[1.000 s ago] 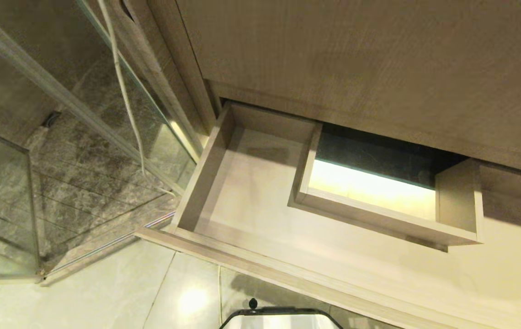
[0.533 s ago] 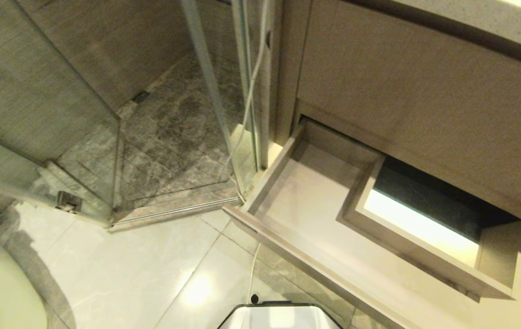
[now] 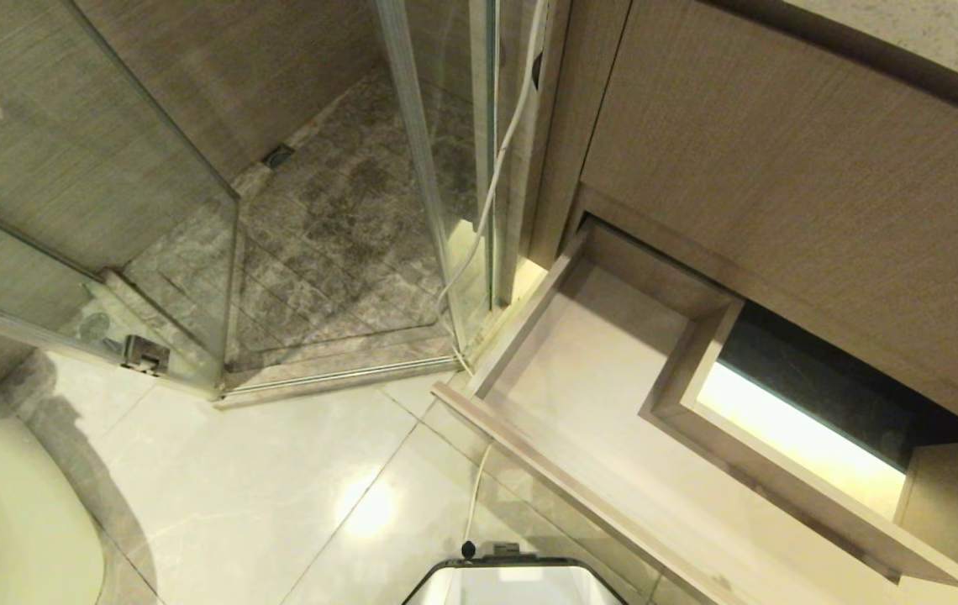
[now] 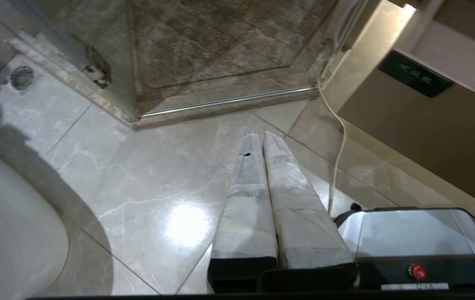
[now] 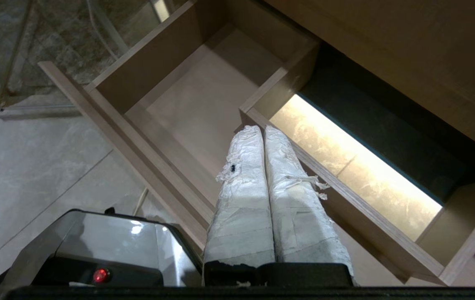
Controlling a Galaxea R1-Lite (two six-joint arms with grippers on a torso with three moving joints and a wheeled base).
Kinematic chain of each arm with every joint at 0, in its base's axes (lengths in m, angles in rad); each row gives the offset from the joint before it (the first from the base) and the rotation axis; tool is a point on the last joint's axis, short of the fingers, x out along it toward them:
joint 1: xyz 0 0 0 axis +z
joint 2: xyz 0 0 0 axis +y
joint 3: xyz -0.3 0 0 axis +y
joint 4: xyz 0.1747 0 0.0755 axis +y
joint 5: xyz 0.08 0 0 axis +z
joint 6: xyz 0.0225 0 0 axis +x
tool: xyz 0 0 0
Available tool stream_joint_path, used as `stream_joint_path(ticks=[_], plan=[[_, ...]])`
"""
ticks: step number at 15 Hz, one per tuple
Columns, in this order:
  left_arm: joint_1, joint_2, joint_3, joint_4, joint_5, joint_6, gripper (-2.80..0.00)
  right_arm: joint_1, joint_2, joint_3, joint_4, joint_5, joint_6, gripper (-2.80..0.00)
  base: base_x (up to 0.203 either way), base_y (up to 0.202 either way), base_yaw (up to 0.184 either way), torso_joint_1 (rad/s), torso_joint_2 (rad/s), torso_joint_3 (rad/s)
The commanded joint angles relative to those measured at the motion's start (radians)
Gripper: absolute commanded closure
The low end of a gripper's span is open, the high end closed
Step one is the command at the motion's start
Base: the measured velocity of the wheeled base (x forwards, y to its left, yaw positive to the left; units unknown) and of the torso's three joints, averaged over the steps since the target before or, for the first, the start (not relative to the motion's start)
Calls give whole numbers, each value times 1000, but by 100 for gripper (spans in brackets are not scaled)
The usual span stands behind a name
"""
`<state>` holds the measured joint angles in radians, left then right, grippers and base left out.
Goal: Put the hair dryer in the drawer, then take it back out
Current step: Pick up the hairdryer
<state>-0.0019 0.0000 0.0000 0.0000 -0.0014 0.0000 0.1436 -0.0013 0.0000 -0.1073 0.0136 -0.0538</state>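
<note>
The shower enclosure [image 3: 218,193] with its glass panels fills the left of the head view, a pale tiled floor [image 3: 277,487] spreads in front of it, and the wood-grain cabinet [image 3: 790,168] rises on the right. Pulled out from the foot of that cabinet is the drawer [image 3: 580,370], open and lying slantwise, its long front edge running from the shower's corner down toward the right; its pale bottom is bare, with only the boxed rectangular cut-out [image 3: 807,437] in it. The hair dryer itself shows in none of the views, so it is not in the drawer, and where it lies cannot be told. A thin white cord [image 3: 496,168] hangs down by the glass edge beside the cabinet and trails over the floor toward the robot's base [image 3: 521,584]; it may be the dryer's cord, with the dryer somewhere higher up out of view, but that is only a guess. The right end effector [image 5: 261,131] hangs with its taped fingers pressed together, holding nothing, pointing down over the drawer near the cut-out's edge. The left end effector [image 4: 258,135] is likewise closed and empty, aimed at the floor in front of the shower threshold, with the drawer's front and its dark label [image 4: 414,79] off to one side. Of the two, the right arm is the nearer to the drawer; which is nearer to the dryer stays open until the dryer comes into view.
</note>
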Motion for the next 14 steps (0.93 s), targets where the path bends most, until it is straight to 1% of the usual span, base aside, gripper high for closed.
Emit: stream_joint_path(ticks=[1,9,12,14], plan=[[0,0,2,0,0,0,0,-1,-39,40,-2,0,-1,0,0,0,0,0,0,0],[0,0,2,0,0,0,0,1,-39,40,-2,0,0,0,0,0,0,0,0,0],[0,0,2,0,0,0,0,1,-39,40,-2,0,-1,0,0,0,0,178,-318,-141],[0,0,2,0,0,0,0,1,-39,40,-2,0,-1,0,-1,0,135,261,-474,-220]])
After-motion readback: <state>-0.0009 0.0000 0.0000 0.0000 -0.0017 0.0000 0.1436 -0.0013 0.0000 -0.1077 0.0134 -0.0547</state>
